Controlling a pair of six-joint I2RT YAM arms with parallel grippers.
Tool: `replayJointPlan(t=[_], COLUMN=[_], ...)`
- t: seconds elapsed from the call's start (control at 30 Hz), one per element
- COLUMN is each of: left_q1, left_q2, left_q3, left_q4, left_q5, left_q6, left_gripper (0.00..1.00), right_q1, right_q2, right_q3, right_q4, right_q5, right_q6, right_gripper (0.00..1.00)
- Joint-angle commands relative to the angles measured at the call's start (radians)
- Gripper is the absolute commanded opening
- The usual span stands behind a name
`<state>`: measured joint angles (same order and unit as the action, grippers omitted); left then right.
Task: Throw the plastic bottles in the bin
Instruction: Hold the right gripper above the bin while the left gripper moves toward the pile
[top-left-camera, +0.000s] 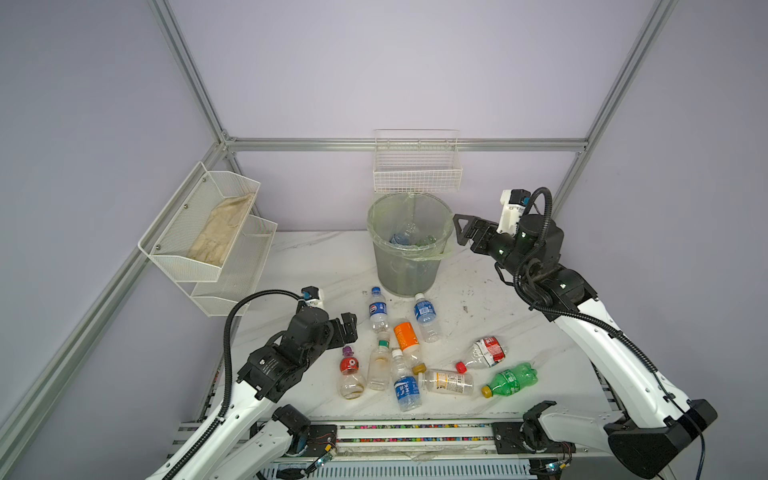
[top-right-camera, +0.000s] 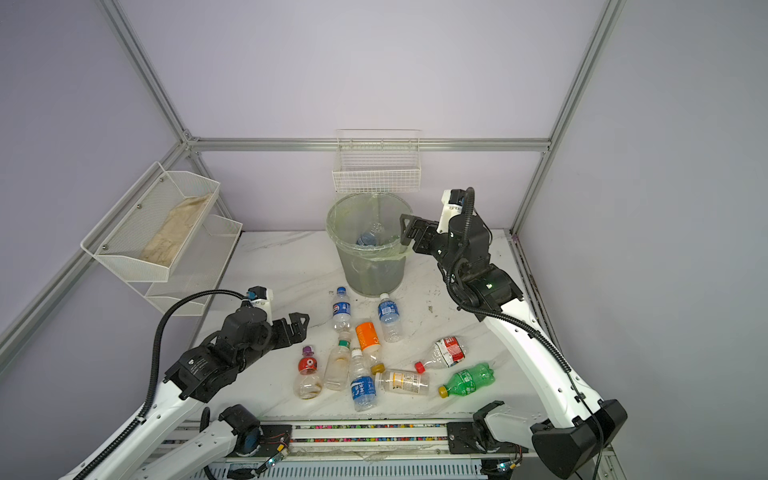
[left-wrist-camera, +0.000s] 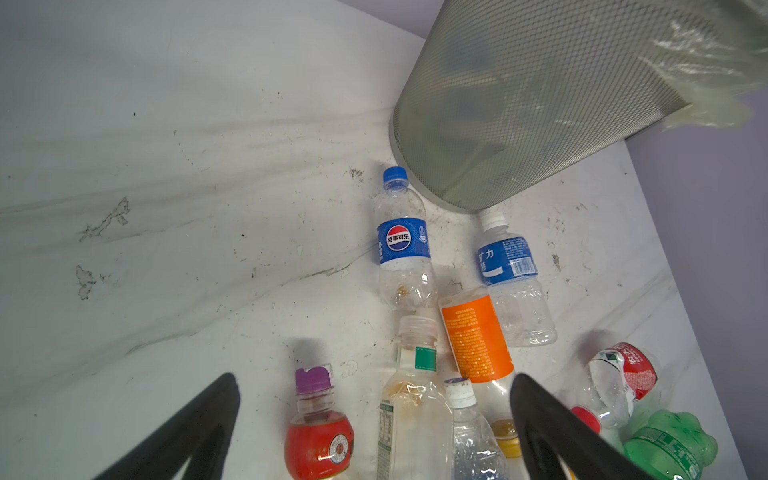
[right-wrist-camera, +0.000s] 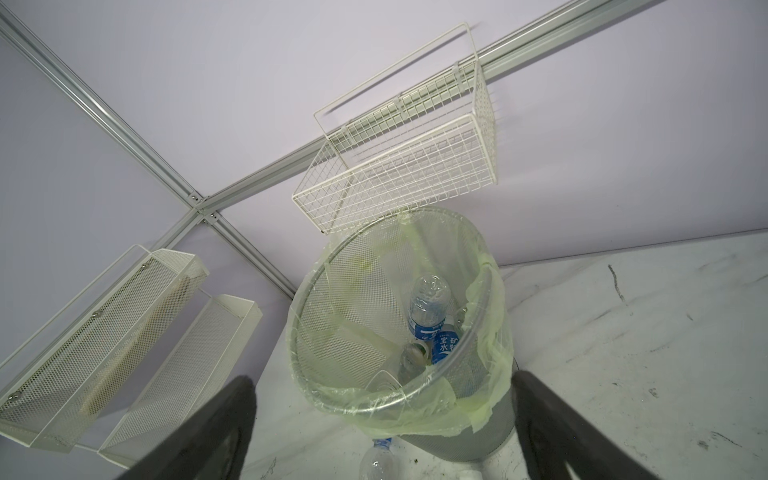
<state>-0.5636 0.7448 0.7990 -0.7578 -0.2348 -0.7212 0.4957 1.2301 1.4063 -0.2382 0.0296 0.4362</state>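
While both end effectors stand wide open and hold nothing, the bin (top-left-camera: 405, 270) stands upright on the counter (top-left-camera: 311, 266).

1. Right end effector (top-left-camera: 457, 229): level with the bin rim and just beside it, on the right in both top views. It points at the bin. In the right wrist view the bin mouth lies between its fingers (right-wrist-camera: 216, 428).
2. Left end effector (top-left-camera: 351, 326): in front of the bin and to its left, well above the counter.
3. Inside the bin: several bottles (right-wrist-camera: 430, 307) rest on the green liner (right-wrist-camera: 490, 332). Blue labels are visible, but the count cannot be told.
4. Outside the bin, all lying on their sides:
   - Nearest the bin, caps toward it: the Pepsi bottle (top-left-camera: 378, 309) and the white-cap bottle (top-left-camera: 426, 316), whose cap lies just beside the bin base.
   - Farther from the bin: the orange bottle (top-left-camera: 404, 338), green-cap bottle (top-left-camera: 379, 365), purple-cap bottle (top-left-camera: 351, 372) and crushed red-label bottle (top-left-camera: 484, 353).
   - Farthest from the bin: the blue bottle (top-left-camera: 405, 386), yellow-cap bottle (top-left-camera: 449, 380) and green bottle (top-left-camera: 511, 379).
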Motion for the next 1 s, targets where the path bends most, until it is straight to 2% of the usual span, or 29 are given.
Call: replayJointPlan(t=[0.0, 0.27, 0.97], left_q1=[-0.002, -0.002, -0.025], left_q2=[0.013, 0.064, 0.055], left_q3=[-0.048, -0.112, -0.251], left_q4=[-0.027, -0.037, -0.039], left_q5=[0.008, 0.071, 0.160], left_q6=[-0.046, -0.129, -0.218], left_gripper=[1.00, 0.99, 0.97], right_q1=[0.000, 0.000, 0.001], right_q2=[-0.026, -0.039, -0.075], right_q3=[-0.019, -0.046, -0.134], right_q4=[-0.012, -0.016, -0.023], right_q5=[0.016, 0.029, 0.043], right_q6=[0.010, 0.021, 0.052], right_gripper=[0.97, 0.97, 0.97])
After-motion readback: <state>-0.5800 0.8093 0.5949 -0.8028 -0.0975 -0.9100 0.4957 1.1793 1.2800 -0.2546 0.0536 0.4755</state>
